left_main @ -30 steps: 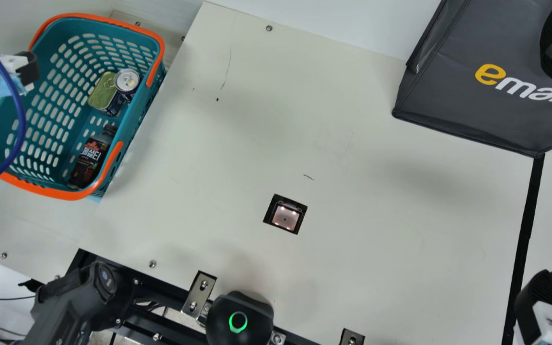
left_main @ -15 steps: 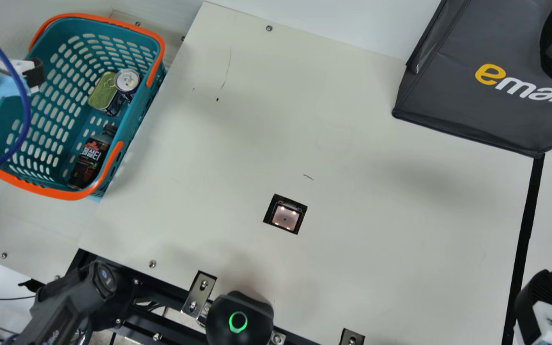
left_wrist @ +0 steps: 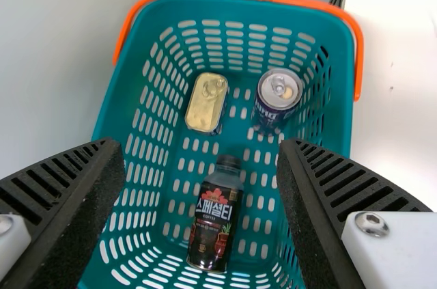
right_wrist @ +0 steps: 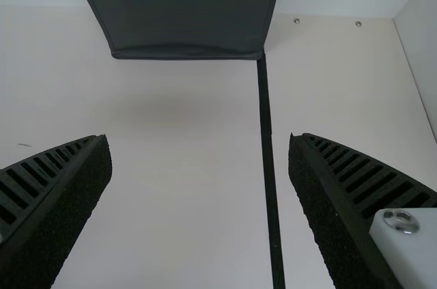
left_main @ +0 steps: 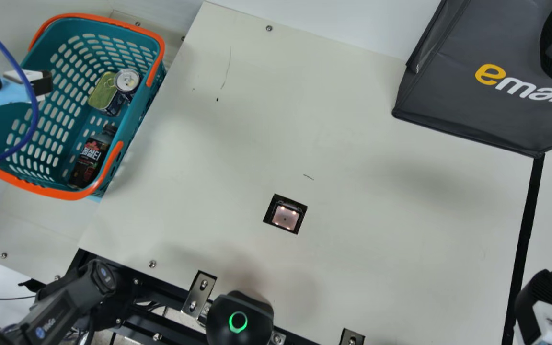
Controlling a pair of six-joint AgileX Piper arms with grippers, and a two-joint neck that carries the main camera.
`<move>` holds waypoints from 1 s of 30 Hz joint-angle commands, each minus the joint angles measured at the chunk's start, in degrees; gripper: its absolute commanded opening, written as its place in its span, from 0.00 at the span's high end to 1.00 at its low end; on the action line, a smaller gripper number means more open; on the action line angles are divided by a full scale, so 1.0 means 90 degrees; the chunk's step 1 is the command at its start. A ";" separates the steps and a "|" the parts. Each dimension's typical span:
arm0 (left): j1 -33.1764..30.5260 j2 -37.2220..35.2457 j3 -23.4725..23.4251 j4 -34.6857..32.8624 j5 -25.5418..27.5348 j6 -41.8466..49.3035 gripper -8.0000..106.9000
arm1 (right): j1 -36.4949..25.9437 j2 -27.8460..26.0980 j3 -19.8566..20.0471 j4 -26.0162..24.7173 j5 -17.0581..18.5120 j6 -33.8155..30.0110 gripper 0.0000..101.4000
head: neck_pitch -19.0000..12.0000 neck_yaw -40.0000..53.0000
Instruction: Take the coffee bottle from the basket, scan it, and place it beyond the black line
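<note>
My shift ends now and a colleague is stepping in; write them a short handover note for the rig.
Left gripper: open and empty, over the basket.
Right gripper: open and empty, near the black line.
Coffee bottle: in the basket, with a can and a flat tin.
Scanner: set in the table, its lights on.
Done: no step yet; the bottle is ungripped.
Left: grip it, lift it out, scan it, set it beyond the line.
</note>
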 commanded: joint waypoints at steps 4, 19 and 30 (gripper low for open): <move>-0.0019 0.0165 0.0092 0.0037 -0.0066 0.0061 0.15 | 0.0000 0.0000 0.0000 0.0000 0.0000 0.0000 0.10 | -0.0165 0.0015; -0.0156 0.0908 0.0243 0.0186 -0.0249 0.0117 0.15 | 0.0000 0.0000 0.0000 0.0000 0.0000 0.0000 0.10 | -0.0165 0.0015; -0.0265 0.1275 0.0569 0.0177 -0.0582 0.0294 0.15 | 0.0000 0.0000 0.0000 0.0000 0.0000 0.0000 0.10 | -0.0165 0.0015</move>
